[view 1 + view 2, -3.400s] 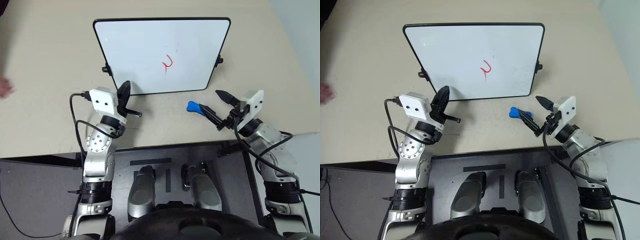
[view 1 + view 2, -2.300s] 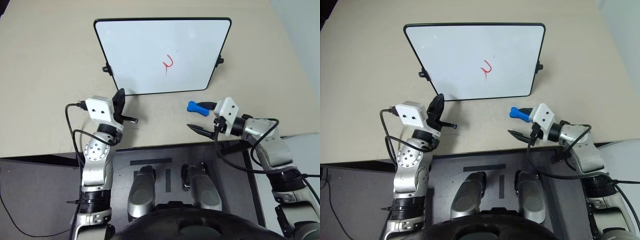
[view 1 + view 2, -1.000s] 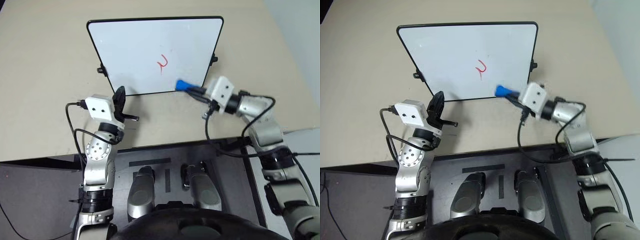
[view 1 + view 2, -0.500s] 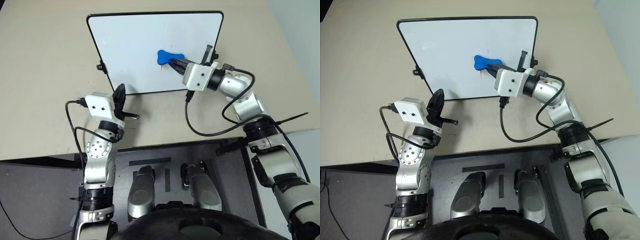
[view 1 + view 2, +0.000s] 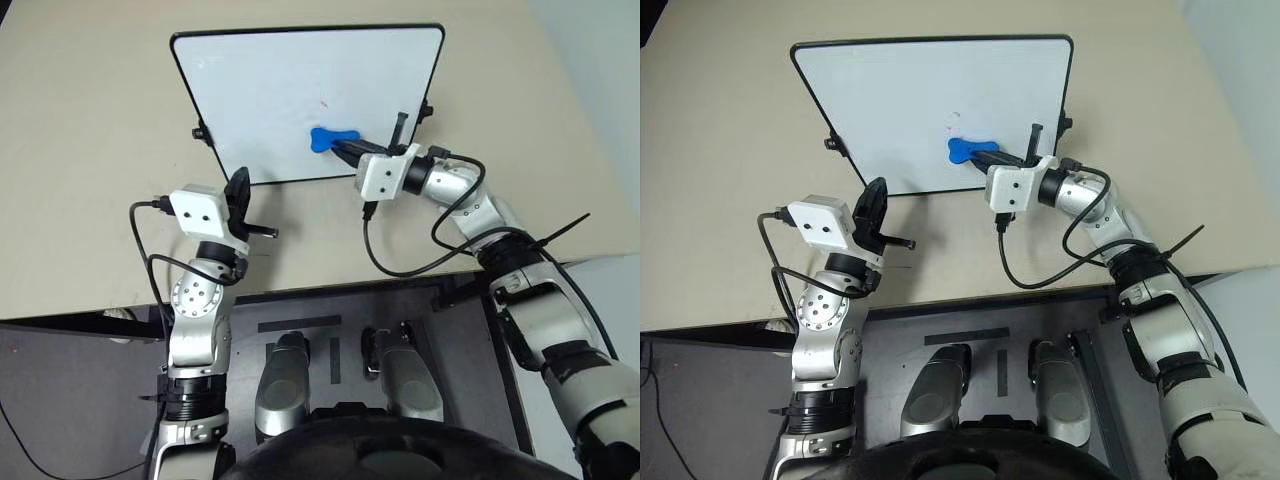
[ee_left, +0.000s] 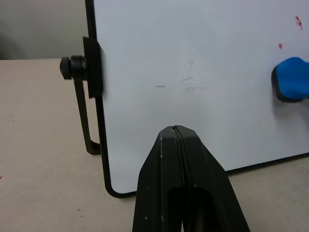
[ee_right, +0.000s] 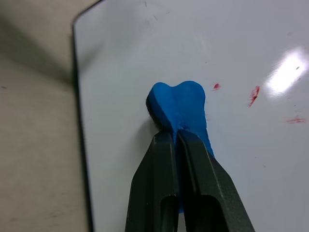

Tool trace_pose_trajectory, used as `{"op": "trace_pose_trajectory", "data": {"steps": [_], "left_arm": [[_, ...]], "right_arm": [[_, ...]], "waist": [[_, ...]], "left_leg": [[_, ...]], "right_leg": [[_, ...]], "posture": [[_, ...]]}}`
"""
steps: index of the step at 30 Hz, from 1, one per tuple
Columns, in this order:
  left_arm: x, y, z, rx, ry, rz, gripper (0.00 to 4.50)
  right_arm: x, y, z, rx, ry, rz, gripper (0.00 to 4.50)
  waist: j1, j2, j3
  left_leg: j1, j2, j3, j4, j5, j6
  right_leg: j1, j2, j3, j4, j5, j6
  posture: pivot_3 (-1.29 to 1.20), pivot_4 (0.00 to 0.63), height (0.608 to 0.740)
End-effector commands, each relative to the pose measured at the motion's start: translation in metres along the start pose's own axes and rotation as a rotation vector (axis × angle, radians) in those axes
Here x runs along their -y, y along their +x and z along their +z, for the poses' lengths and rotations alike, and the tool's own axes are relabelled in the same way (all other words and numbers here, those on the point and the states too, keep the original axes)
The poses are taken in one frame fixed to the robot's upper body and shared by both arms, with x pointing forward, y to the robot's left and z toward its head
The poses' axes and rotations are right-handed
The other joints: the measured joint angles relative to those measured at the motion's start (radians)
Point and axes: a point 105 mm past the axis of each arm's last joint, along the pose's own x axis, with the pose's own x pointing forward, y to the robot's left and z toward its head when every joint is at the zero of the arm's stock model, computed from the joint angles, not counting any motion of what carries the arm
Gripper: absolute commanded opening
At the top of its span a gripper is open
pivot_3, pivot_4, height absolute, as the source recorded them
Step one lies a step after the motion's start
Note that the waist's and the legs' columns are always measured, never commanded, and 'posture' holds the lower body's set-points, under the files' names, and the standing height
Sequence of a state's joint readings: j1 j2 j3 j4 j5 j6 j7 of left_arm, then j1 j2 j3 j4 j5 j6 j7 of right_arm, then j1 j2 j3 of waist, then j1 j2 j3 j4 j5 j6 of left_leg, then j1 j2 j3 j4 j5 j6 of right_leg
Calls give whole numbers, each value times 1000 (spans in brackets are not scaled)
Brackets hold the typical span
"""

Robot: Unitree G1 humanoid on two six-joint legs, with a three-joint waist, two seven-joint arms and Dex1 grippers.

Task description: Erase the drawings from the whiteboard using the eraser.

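1. Left gripper (image 6: 179, 133): fingers together, unmoved, near whiteboard (image 5: 260, 90) lower corner.
2. Drawings (image 7: 254, 95): squiggle now reduced to red flecks.
3. Eraser (image 5: 330, 138), clamped in right gripper (image 5: 352, 149), moved onto board since earlier.
4. Beige table (image 5: 90, 120) carries board.

This looks like a robotics lab or test room, not a home. A plain beige, matte-topped desk (image 5: 90, 150) carries almost nothing besides a large white rectangular whiteboard with rounded corners and a thin black frame (image 5: 270, 90), standing near the desk's far edge on small black side clips. Black cables (image 5: 400, 262) loop openly over the desk's near edge. Below that near edge lies a dark grey floor (image 5: 60, 400), with a thin black cord (image 5: 20, 455) trailing across it at the left.
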State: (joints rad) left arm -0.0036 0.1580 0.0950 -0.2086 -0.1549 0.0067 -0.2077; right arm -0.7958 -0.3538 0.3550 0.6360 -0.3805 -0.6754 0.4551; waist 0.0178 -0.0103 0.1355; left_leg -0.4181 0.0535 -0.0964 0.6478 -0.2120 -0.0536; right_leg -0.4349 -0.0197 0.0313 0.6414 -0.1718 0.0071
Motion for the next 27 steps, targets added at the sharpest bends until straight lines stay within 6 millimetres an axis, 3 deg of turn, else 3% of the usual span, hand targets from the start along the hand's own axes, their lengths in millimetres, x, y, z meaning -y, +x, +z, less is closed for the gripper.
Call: {"op": "trace_pose_trajectory", "data": {"steps": [1,4,7,10,15,20,24,27], "left_arm": [[2,3,11,49,12,-5,0],[3,4,10,48,9,-12,0],[4,5,10,47,7,-18,0],[5,5,10,47,5,-22,0],[5,6,10,48,4,-23,0],[5,5,10,47,6,-20,0],[4,5,10,47,7,-19,0],[4,6,10,47,8,-20,0]], "right_arm": [[46,-3,9,36,-57,-187,39],[62,-6,21,84,-80,-268,39],[65,-6,25,98,-81,-288,39],[49,-2,21,82,-54,-221,39],[-7,-1,1,0,-13,-7,39],[-27,-4,-14,-72,1,72,39],[-22,-2,-13,-68,-3,43,39],[-7,-1,-10,-59,-24,-22,39]], "waist": [[0,0,0],[0,0,0],[0,0,0],[0,0,0],[0,0,0],[-1,0,0],[-1,0,0],[-1,0,0]], "left_leg": [[0,0,0,0,0,0],[0,0,0,0,0,0],[0,0,0,0,0,0],[0,0,0,0,0,0],[0,0,0,-1,-1,-1],[-1,0,0,-1,-1,-2],[-1,0,0,-1,-1,-2],[-1,0,0,-1,-1,-2]], "right_leg": [[0,0,0,0,0,0],[0,0,0,0,0,0],[0,0,0,0,0,-1],[0,0,0,0,0,-1],[0,0,0,-2,0,0],[0,0,0,-3,0,0],[0,0,0,-3,0,0],[0,0,0,-3,0,0]], "posture": [[0,150,740],[0,150,740],[0,150,740],[0,150,740],[0,150,740],[0,150,740],[0,150,740],[0,150,740]]}}
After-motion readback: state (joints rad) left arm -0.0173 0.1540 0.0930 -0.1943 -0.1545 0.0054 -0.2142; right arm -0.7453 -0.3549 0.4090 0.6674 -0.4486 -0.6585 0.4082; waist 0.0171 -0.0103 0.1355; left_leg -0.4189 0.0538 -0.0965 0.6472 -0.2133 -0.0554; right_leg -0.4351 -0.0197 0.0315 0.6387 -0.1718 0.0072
